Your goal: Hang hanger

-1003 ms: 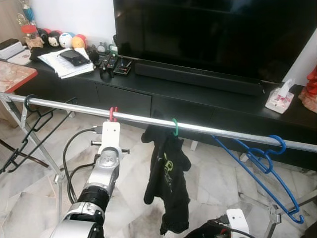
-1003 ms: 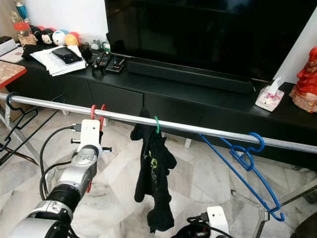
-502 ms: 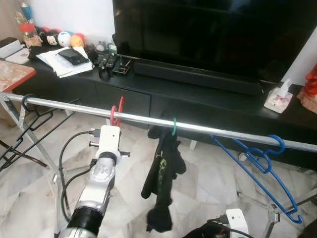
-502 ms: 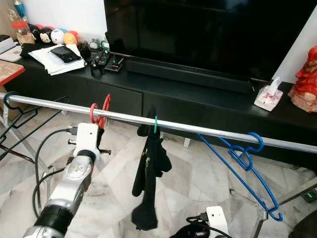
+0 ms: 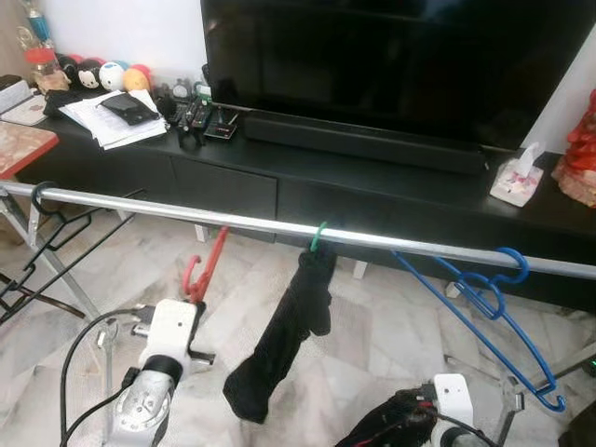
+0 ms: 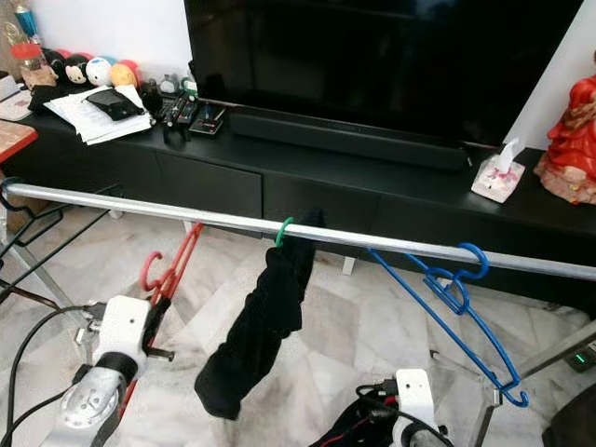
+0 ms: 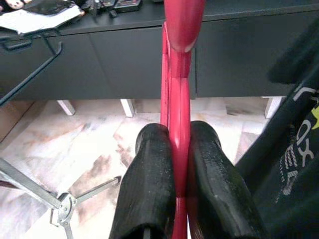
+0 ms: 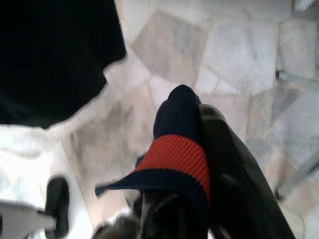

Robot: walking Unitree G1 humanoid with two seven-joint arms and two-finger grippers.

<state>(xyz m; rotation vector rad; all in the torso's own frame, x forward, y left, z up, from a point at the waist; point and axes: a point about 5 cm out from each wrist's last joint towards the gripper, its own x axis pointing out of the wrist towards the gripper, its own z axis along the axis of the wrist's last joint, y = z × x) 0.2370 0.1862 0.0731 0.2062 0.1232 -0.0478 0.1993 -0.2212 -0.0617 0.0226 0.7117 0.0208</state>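
Since the earlier frames, our left gripper has drawn back from the rail: the red hanger whose hook sat over the bar a second ago now is held in front of it, unhooked. The black garment on the green hanger has swung out to a slant.

Item, left gripper: fingers pressed together on the red hanger's flat stem, hook end pointing up and away toward the black cabinet.

Item, right gripper: low at the frame's foot, fingers clamped on a dark knitted cloth with a red band.

Item, rail: silver, running across before us; a black hanger at the far left end, blue hangers to the right.

Item, cabinet tabletop: papers, remotes, tissue box, television above.

Risks, as we judge them: the hook is now in front of the bar, so the raise must clear the rail before settling, or it will knock it from the front. The stem is narrow and may twist in the grip. The swinging garment could snag the hook.
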